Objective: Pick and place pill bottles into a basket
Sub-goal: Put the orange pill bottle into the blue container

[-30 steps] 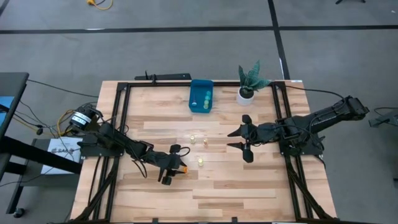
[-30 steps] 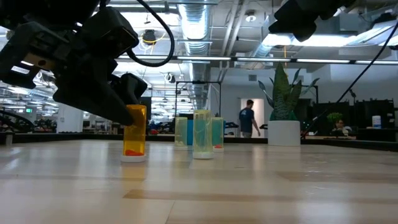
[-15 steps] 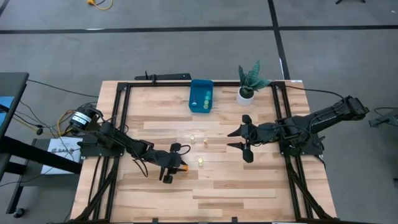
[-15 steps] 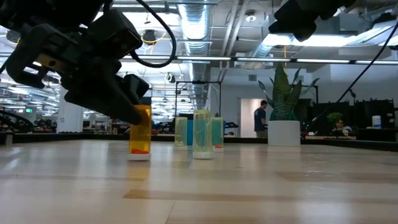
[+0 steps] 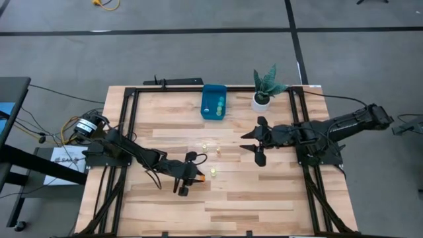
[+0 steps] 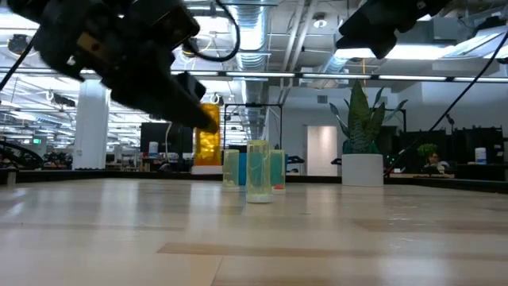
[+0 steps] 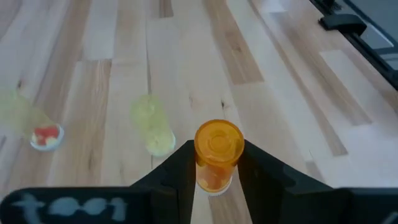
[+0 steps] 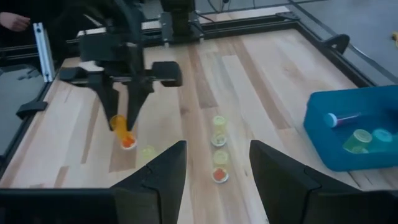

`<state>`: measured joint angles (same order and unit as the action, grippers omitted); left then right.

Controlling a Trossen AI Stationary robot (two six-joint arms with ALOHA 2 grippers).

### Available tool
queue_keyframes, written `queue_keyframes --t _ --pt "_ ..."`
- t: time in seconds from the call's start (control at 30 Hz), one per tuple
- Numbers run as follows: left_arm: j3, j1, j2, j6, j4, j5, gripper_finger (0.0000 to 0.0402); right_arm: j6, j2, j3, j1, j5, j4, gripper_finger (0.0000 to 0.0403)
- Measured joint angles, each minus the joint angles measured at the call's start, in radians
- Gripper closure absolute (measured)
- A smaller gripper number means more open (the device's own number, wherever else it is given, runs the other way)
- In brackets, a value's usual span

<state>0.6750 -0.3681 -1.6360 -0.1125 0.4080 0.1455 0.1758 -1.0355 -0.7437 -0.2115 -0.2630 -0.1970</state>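
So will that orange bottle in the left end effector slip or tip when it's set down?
Probably stays put: the left end effector pinches the orange pill bottle on both sides. It looks light, nearly empty with only a little orange at its base. Tall and narrow, it may topple or roll if released tilted.

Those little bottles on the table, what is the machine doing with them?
It is moving small pill bottles into the blue basket at the far side of the table. The left claw is shut on an orange bottle and holds it clear of the wood, as the low view shows. Three more bottles stand mid-table, and a few already lie in the basket. The right claw hangs open above the table near the potted plant, holding nothing.
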Motion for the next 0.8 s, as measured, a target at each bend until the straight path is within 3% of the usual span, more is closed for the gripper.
queue_keyframes --t 0.8 --pt "0.514 0.137 0.007 0.247 -0.736 -0.010 0.0309 -0.029 0.000 0.000 0.036 -0.004 0.018 0.0234"
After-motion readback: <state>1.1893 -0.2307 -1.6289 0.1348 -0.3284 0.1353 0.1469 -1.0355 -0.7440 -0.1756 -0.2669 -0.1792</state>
